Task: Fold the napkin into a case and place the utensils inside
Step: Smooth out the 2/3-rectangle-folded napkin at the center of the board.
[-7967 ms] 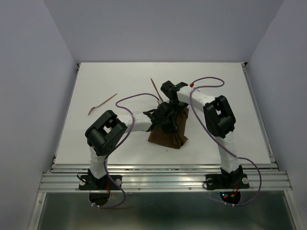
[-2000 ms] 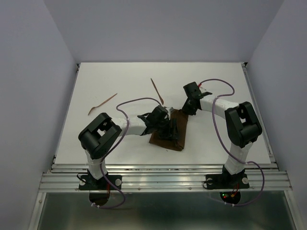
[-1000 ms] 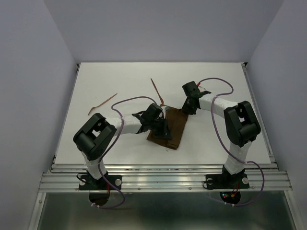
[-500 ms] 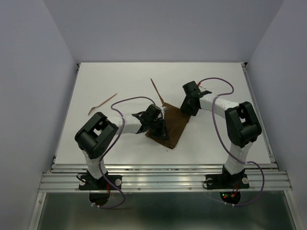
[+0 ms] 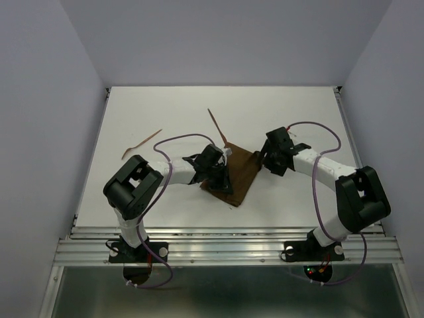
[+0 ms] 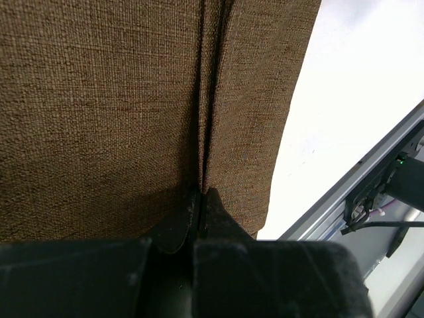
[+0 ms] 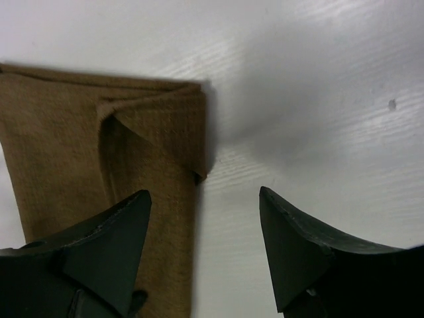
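Observation:
The napkin (image 5: 242,172) lies folded into a narrow dark brown strip at the table's middle, slanting from near left to far right. My left gripper (image 5: 222,180) rests on its near left part. In the left wrist view that gripper (image 6: 201,197) is shut, pinching a lengthwise crease of the napkin (image 6: 99,99). My right gripper (image 5: 268,161) stands open just right of the strip's far corner. In the right wrist view the right gripper (image 7: 205,192) holds nothing, and the napkin (image 7: 66,146) shows a folded corner ahead of the left finger. One of the utensils (image 5: 140,143) lies far left, another (image 5: 217,127) behind the napkin.
A white table (image 5: 311,119) with grey walls on three sides. An aluminium rail (image 5: 225,248) runs along the near edge, where both arm bases are bolted. Purple cables loop over both arms. The rail and a base (image 6: 387,189) show at the right of the left wrist view.
My right gripper has opened, let go of the napkin's far corner and drawn back to the right. The left gripper stays shut on the cloth, which has turned slightly.

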Robot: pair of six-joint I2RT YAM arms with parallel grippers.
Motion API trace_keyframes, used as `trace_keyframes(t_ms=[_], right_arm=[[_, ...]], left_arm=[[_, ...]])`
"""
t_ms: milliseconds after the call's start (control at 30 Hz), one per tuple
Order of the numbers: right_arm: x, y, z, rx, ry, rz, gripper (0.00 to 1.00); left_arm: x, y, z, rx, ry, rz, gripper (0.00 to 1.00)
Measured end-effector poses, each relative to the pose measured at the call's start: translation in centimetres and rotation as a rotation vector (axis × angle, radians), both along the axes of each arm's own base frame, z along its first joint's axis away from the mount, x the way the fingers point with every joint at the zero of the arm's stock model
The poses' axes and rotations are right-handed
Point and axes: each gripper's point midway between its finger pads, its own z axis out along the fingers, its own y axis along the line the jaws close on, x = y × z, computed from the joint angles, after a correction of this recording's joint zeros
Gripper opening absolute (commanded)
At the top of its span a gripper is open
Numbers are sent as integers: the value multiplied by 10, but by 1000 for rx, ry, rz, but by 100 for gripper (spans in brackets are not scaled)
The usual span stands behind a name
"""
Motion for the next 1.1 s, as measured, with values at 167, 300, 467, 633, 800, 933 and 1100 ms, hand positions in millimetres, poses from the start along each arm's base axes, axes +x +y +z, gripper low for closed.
trace_keyframes(t_ms=[167, 300, 467, 633, 800, 933, 1100], right_arm=[[-28, 3, -22, 57, 49, 26, 73], [-30, 6, -20, 83, 41, 37, 73], [-23, 11, -12, 103, 10, 46, 73], [-17, 17, -4, 127, -13, 61, 73], [-17, 20, -4, 136, -8, 68, 73], [-17, 20, -5, 136, -5, 69, 72], [-14, 21, 0, 137, -15, 69, 66]], left_arm=[[0, 2, 1, 14, 1, 1, 0], [1, 4, 4, 31, -1, 3, 0], [6, 8, 13, 37, -13, 13, 0], [16, 14, 19, 42, -35, 32, 0], [21, 21, 17, 52, -35, 46, 0], [25, 23, 17, 54, -40, 50, 0], [25, 24, 16, 54, -42, 47, 0]])
